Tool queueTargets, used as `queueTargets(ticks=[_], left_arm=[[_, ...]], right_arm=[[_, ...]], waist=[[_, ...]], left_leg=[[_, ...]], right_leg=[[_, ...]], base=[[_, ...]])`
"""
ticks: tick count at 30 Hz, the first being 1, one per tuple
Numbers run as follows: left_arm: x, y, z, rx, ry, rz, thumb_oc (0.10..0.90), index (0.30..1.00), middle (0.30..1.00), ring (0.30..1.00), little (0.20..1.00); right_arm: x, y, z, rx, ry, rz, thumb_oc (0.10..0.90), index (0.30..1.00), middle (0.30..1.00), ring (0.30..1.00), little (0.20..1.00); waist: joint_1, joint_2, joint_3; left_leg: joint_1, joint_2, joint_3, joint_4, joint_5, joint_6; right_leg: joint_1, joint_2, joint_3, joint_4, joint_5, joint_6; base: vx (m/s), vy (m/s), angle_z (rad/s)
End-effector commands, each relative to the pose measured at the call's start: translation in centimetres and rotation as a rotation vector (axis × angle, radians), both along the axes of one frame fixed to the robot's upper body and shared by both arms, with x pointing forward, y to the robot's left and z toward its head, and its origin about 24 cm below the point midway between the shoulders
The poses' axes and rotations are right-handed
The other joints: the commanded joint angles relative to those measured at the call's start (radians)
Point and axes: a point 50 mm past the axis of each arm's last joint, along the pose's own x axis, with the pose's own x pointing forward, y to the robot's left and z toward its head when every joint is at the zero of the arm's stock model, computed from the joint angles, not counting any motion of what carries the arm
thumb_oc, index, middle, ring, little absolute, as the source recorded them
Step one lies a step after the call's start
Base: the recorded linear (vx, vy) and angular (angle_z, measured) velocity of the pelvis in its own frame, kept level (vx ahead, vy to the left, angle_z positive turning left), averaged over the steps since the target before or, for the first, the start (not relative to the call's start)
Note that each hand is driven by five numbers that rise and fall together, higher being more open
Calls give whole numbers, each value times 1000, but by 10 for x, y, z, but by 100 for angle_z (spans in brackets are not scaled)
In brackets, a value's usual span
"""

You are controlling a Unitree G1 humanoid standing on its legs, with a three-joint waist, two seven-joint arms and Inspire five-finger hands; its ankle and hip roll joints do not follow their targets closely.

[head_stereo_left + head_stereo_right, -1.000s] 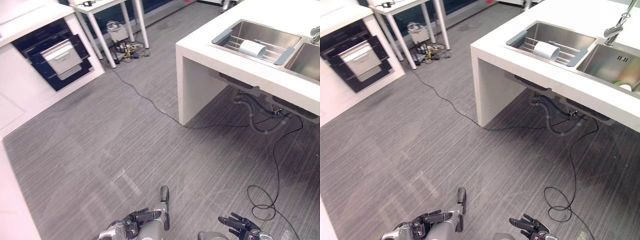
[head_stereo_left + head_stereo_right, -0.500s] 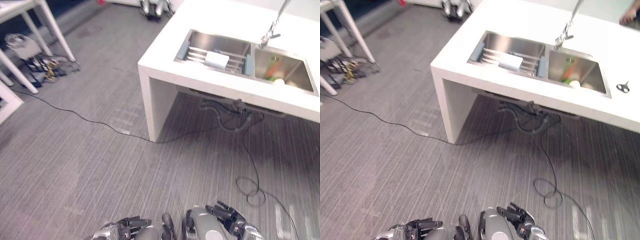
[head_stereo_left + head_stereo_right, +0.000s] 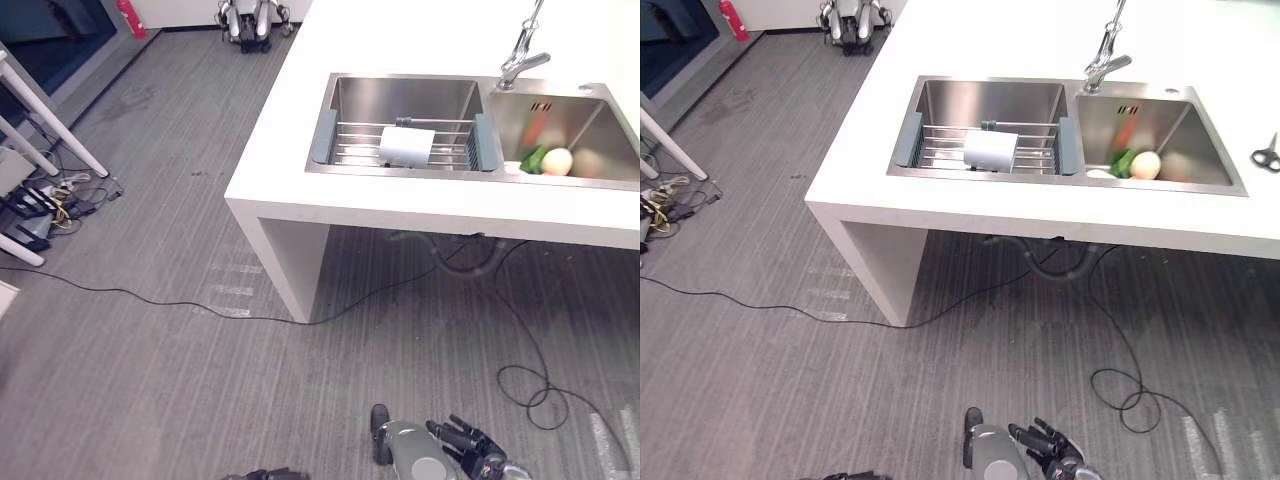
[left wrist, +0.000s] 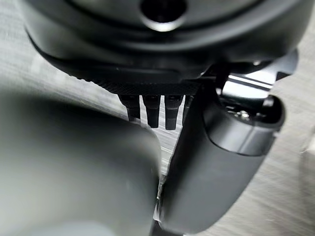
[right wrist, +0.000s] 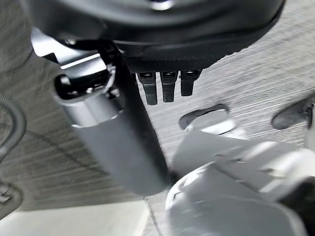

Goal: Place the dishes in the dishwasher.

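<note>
A pale cup (image 3: 407, 147) lies on its side on a wire rack (image 3: 360, 145) set across the left basin of a steel double sink (image 3: 400, 92) in a white counter (image 3: 290, 150). The right basin holds green and orange vegetables and a pale round thing (image 3: 557, 161). My right hand (image 3: 470, 462) hangs low over the grey floor, far below the counter, fingers relaxed and holding nothing. My left hand (image 3: 845, 477) hangs at the picture's lower edge, its straight fingers (image 4: 157, 110) holding nothing.
A tap (image 3: 520, 60) stands behind the sink, and scissors (image 3: 1265, 153) lie on the counter's right. Pipes (image 3: 470, 250) hang under the sink. White table legs (image 3: 40, 120) and a heap of plugs and cables (image 3: 40, 200) are at the left.
The camera has swung right: the black appliance and white table have slid out to the left, and the sink counter now sits near the upper middle. Both hands still hang low.
</note>
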Motion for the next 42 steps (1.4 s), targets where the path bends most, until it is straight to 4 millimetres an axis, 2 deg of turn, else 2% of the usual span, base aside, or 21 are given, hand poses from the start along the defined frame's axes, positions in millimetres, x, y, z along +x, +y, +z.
queueTargets(ticks=[1,2,4,6,8,9,10,11,12,16,21,24,25,26,28,30,32,34,35,38,42], left_arm=[[1,7,1,34,-13,-63,800,900,900,900,900],[1,6,1,34,-16,-66,800,900,900,900,900],[1,7,1,36,-17,-60,800,900,900,900,900],[0,7,1,37,-5,-54,800,900,900,900,900],[-4,5,0,40,13,-61,800,900,900,900,900],[-6,4,-1,45,30,-78,800,900,900,900,900],[-7,4,-1,47,37,-84,800,900,900,900,900],[-7,5,-1,53,50,-99,800,900,900,900,900],[-9,6,-1,55,59,-106,800,900,900,900,900],[-15,6,-2,57,80,-103,800,900,900,900,900],[-5,14,1,63,17,-28,800,900,900,900,900],[7,17,4,64,-46,-16,800,900,900,900,900],[11,17,5,61,-60,-13,800,900,900,900,900],[14,17,6,67,-69,-20,800,900,900,900,900],[14,17,6,76,-66,-19,800,900,900,900,900],[14,18,6,79,-53,2,800,900,900,900,900],[13,20,6,72,-34,10,800,900,900,900,900],[4,24,5,79,-16,20,800,900,900,900,900],[3,25,5,81,-12,25,800,900,900,900,900],[-7,27,3,83,15,53,800,900,900,900,900],[-18,25,0,62,55,82,800,900,900,900,900]], right_arm=[[-7,-23,6,-42,-37,-45,800,900,900,900,900],[-5,-23,7,-41,-41,-46,800,900,900,900,900],[-1,-22,8,-37,-40,-31,800,900,900,900,900],[-1,-20,7,-38,-24,-18,800,900,900,900,900],[-3,-18,5,-35,-2,-14,800,900,900,900,900],[-6,-17,4,-33,12,-20,800,900,900,900,900],[-7,-17,3,-33,15,-23,800,900,900,900,900],[-8,-17,3,-30,16,-38,800,900,900,900,900],[-9,-17,3,-28,18,-45,800,900,900,900,900],[-12,-13,0,-22,35,-32,800,900,900,900,900],[-17,-8,-3,-31,63,-4,800,900,900,900,900],[-13,-5,-3,-39,53,11,800,900,900,900,900],[-8,-1,-3,-43,41,16,800,900,900,900,900],[-3,0,-1,-45,14,-6,800,900,900,900,900],[4,0,2,-34,-32,-19,800,900,900,900,900],[11,1,5,-40,-60,13,800,900,900,900,900],[17,3,7,-54,-78,59,800,900,900,900,900],[15,5,6,-46,-79,23,800,900,900,900,900],[15,6,5,-37,-79,9,800,900,900,900,900],[10,7,3,-16,-63,-7,800,900,900,900,900],[1,4,0,-18,-42,-51,800,900,900,900,900]], waist=[[17,-42,32],[22,-42,35],[36,-43,43],[53,-38,53],[77,-18,61],[88,-12,67],[89,-13,69],[82,-12,65],[80,-14,65],[75,-2,47],[67,7,20],[73,16,-2],[84,20,-11],[93,26,-12],[89,30,-7],[78,36,2],[73,46,8],[65,47,11],[65,47,11],[79,19,-16],[85,-17,-45]], left_leg=[[-123,51,-49,-60,-27,63],[-141,31,-55,-89,-38,74],[-155,-11,-59,-243,-50,102],[-199,-35,-95,-391,-21,95],[-325,-29,-138,-391,3,71],[-378,-12,-134,-391,38,60],[-392,-2,-113,-391,48,60],[-385,24,-65,-391,41,65],[-376,26,-56,-391,37,67],[-347,19,-73,-391,-11,78],[-312,6,-82,-391,-57,101],[-304,0,-93,-391,-80,116],[-300,6,-80,-391,-92,125],[-287,14,-68,-391,-107,134],[-275,12,-69,-391,-123,149],[-258,8,-82,-391,-135,158],[-244,16,-100,-391,-136,147],[-223,32,-116,-391,-153,138],[-222,38,-114,-391,-153,134],[-235,67,-91,-391,-141,114],[-226,126,-68,-391,-124,64]], right_leg=[[-7,-89,42,52,-90,134],[2,-84,53,52,-96,137],[21,-72,81,52,-109,149],[37,-56,99,52,-127,158],[53,-22,112,52,-147,160],[72,-11,112,52,-160,156],[79,-14,109,52,-165,153],[84,-20,97,52,-176,154],[93,-27,95,52,-181,156],[97,-23,100,52,-190,164],[88,-17,94,52,-182,168],[75,-17,77,52,-174,174],[94,-10,42,52,-184,173],[123,5,2,52,-166,176],[78,8,7,146,-144,185],[19,-19,17,217,-133,191],[20,-72,1,116,-124,197],[-18,-146,44,52,-17,231],[-12,-149,44,52,-33,233],[-21,-176,22,52,-71,254],[-5,-177,10,52,-117,256]], base=[[120,-22,-14],[200,9,-22],[221,64,-39],[218,91,-44],[231,93,-42],[235,80,-34],[222,124,-28],[153,136,-51],[187,213,-58],[160,152,-56],[124,115,-18],[65,101,-1],[104,110,-36],[106,106,-34],[24,29,-16],[-44,-44,-24],[-30,-159,-10],[5,-236,0],[-12,-299,5],[-3,-280,17],[29,-302,4]])
